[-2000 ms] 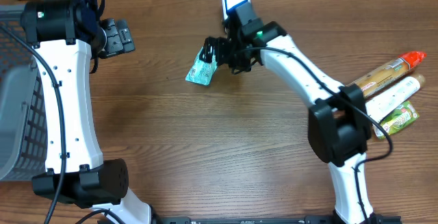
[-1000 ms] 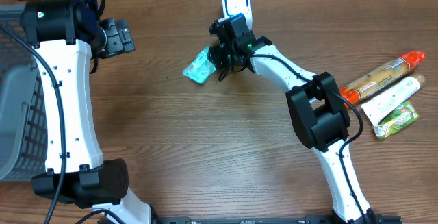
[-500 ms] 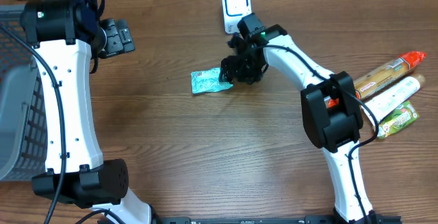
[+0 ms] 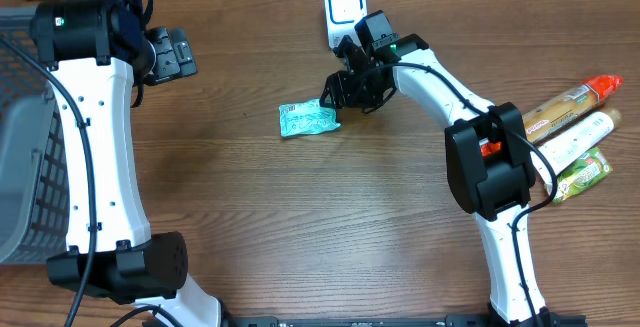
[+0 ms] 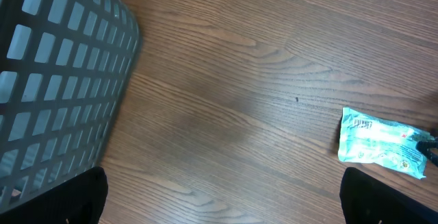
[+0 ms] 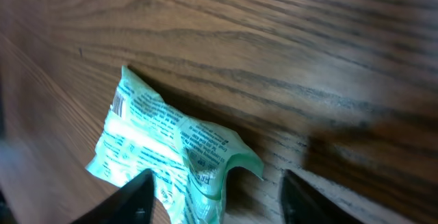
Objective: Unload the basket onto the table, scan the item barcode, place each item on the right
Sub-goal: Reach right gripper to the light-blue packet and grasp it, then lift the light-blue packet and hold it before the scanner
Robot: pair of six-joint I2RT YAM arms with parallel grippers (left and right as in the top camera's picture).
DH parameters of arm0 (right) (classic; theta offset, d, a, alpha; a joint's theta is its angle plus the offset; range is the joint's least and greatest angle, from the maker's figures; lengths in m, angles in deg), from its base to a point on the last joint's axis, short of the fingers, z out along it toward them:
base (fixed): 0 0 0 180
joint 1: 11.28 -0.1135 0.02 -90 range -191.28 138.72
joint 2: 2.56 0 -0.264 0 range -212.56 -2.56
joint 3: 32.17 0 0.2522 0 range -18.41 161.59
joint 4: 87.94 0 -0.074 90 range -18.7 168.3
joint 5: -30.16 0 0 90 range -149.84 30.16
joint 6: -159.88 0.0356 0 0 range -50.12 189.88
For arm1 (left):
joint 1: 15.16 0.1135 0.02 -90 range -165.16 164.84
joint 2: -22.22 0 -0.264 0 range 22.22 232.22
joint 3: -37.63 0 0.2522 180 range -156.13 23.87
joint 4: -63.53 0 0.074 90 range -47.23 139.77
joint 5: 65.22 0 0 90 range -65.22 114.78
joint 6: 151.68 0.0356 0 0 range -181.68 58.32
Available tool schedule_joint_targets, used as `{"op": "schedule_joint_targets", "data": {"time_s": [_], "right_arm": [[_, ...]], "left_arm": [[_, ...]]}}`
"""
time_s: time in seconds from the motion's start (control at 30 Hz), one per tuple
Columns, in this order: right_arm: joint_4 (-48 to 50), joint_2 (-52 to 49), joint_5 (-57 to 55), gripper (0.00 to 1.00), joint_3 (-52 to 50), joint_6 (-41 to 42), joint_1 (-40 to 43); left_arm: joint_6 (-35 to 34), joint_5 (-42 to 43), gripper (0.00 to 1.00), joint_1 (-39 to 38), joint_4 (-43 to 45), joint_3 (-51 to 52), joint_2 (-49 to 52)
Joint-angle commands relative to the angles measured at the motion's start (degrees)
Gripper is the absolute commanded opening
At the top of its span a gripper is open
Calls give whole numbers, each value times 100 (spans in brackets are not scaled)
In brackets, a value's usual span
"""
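Observation:
The item, a pale green packet [image 4: 307, 120] with printed text, lies flat on the wood table in front of the white scanner [image 4: 343, 7] at the back edge. My right gripper [image 4: 336, 102] hovers over the packet's right end with its jaws apart. In the right wrist view the packet [image 6: 164, 148] lies below and between the two fingers, its crumpled corner standing up, and neither finger presses on it. My left gripper [image 4: 170, 54] is open at the back left, far from the packet. The left wrist view shows the packet [image 5: 382, 144] at its right edge.
A grey mesh basket [image 4: 25, 147] stands at the table's left edge, also in the left wrist view [image 5: 55, 66]. At the far right lie an orange-capped tube [image 4: 560, 109], a cream tube [image 4: 575, 139] and a green pouch [image 4: 582, 175].
The right gripper came down open and shifted the packet on the table. It has since begun to close. The left arm stayed still.

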Motion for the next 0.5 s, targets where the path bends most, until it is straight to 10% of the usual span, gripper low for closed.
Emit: {"op": "schedule_joint_targets", "data": {"time_s": [0.0,0.3,0.47], "right_arm": [[13,-258,227,54,-107,398,-92],[116,-708,837,42,-107,525,-389],[361,-706,1141,4,-96,693,-354]], "left_arm": [[-37,-55,100,7,9,-44,-46],[-37,-55,100,7,9,-44,-46],[-37,-55,100,7,9,-44,-46]]}}
